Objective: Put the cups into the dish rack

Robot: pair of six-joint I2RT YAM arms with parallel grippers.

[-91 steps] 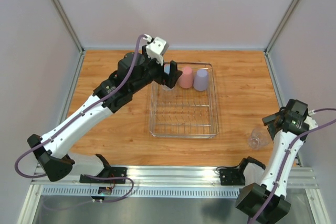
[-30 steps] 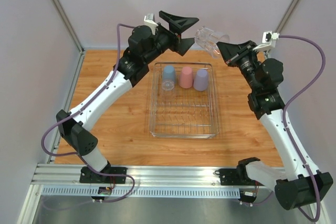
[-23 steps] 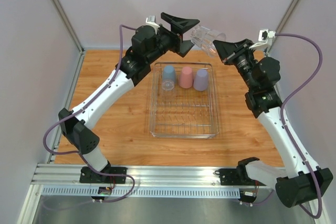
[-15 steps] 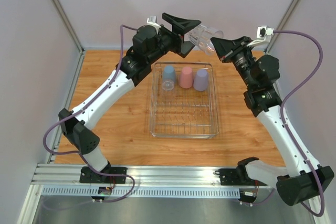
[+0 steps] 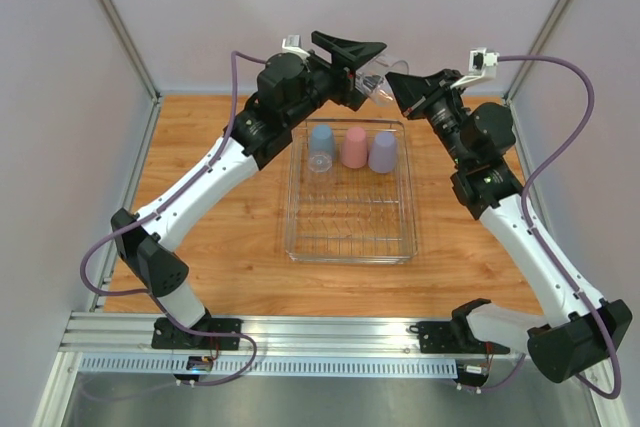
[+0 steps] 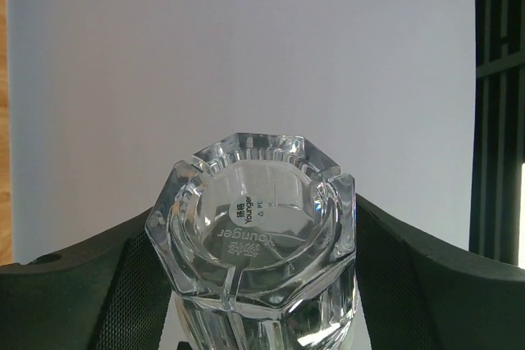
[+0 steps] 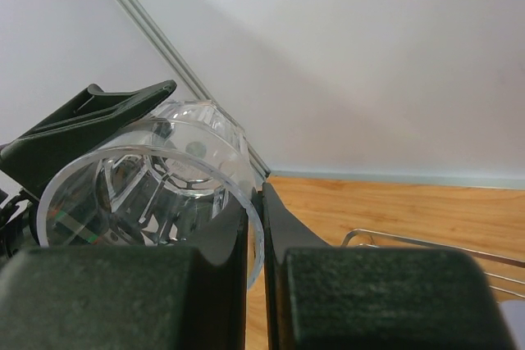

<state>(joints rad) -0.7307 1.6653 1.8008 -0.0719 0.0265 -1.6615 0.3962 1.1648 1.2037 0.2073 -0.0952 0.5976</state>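
High above the table's back edge, a clear cup (image 5: 384, 77) lies on its side between my two grippers. My right gripper (image 5: 402, 87) is shut on its rim, one finger inside the mouth and one outside (image 7: 255, 227). My left gripper (image 5: 368, 71) straddles the base end. In the left wrist view its fingers (image 6: 385, 268) press against both sides of the clear cup (image 6: 254, 235). The dish rack (image 5: 410, 209) sits below on the table. A blue cup (image 5: 321, 142), a pink cup (image 5: 354, 147) and a lavender cup (image 5: 383, 151) stand upside down along its far end.
Grey walls close in the wooden table (image 5: 210, 207) at the back and on both sides. Both arms arch over the rack's far corners. A corner of the rack's wire rim (image 7: 410, 241) shows in the right wrist view.
My right gripper carried the clear cup leftward until its base end went in between the left gripper's fingers. Those fingers have narrowed onto the cup.
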